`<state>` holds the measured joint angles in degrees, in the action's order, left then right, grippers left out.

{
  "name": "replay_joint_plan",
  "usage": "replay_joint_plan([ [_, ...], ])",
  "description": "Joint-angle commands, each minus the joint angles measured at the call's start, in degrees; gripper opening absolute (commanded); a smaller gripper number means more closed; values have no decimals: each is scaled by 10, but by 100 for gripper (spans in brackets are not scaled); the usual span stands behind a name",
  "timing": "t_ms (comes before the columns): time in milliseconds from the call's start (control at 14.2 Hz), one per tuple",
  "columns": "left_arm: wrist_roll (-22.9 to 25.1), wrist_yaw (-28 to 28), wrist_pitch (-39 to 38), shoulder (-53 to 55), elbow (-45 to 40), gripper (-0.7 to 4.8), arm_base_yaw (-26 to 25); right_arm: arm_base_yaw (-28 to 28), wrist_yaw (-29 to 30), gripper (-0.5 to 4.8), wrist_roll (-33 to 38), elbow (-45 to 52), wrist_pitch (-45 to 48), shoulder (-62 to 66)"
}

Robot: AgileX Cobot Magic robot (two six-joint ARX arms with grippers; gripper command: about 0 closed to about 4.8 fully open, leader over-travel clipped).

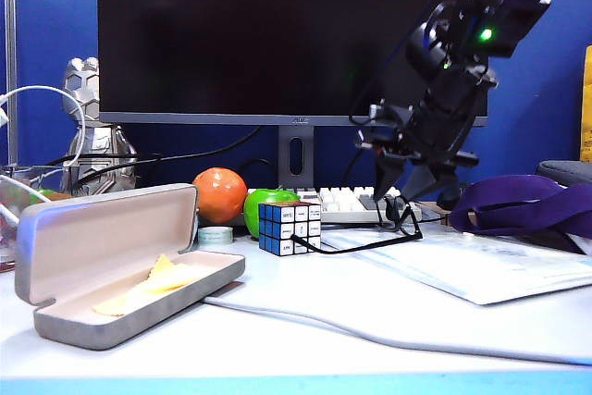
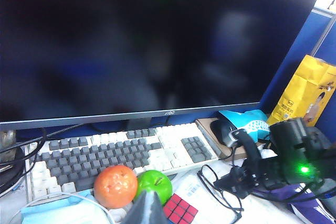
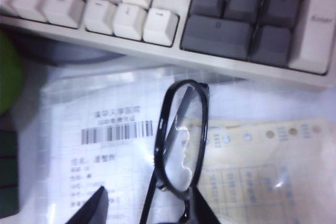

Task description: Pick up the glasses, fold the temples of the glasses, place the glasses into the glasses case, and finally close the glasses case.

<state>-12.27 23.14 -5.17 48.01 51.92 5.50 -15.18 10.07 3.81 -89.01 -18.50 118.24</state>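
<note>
Right wrist view: right claw [image 3: 149, 205] open, straddling the glasses [image 3: 181, 140].

glasses [image 3: 181, 145]: glossy black plastic frame, clear lenses, between right tool [image 3: 149, 208] tips | paper sheet [image 3: 100, 129] under tool: smooth, under shiny film | glasses case [image 1: 120, 265]: matt grey fabric-textured shell, pale smooth lining | yellow cloth [image 1: 153, 286]: soft | surface [image 1: 305, 321]: smooth white
</note>
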Motion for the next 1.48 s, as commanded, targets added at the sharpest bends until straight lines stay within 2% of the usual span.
replay_joint_plan([
  [70, 17, -5, 5, 2, 2, -5, 0, 0, -1, 202, 0, -5, -9, 15],
  [211, 26, -14, 5, 2, 2, -5, 0, 0, -4, 186, 0, -5, -15, 26],
  [282, 26, -14, 5, 2, 2, -5, 0, 0, -15, 135, 0, -5, -14, 27],
  [352, 26, -14, 5, 2, 2, -5, 0, 0, -25, -1, 0, -5, -11, 27],
  [423, 26, -14, 3, 2, 2, -5, 0, 0, 8, -5, 0, -15, -13, 23],
  [493, 29, 18, -5, 2, 2, -5, 0, 1, 86, -5, 3, -45, -27, 2],
  [634, 28, 66, -3, 2, 2, -5, 1, 1, 189, -5, 7, -53, -12, -27],
  [704, 28, 92, -1, 3, 2, -5, 2, 1, 264, -5, 24, -53, 7, -45],
  [845, 23, 142, 23, 8, 2, -5, 16, 1, 399, -5, 102, -53, 66, -70],
  [915, 14, 153, 44, 14, 2, -5, 30, 0, 447, -5, 159, -53, 111, -80],
  [986, 2, 158, 68, 24, 2, -5, 49, 0, 475, -5, 210, -53, 156, -86],
  [1056, -4, 159, 109, 40, 2, -5, 88, -3, 504, -5, 291, -53, 231, -90],
  [1197, -18, 158, 184, 68, 2, -5, 143, -11, 506, -5, 357, -53, 308, -90],
  [1408, -63, 156, 280, 115, 2, -5, 200, -49, 466, -5, 369, -53, 339, -90],
  [1479, -64, 155, 287, 125, 2, -5, 218, -64, 461, -5, 367, -53, 339, -90],
])
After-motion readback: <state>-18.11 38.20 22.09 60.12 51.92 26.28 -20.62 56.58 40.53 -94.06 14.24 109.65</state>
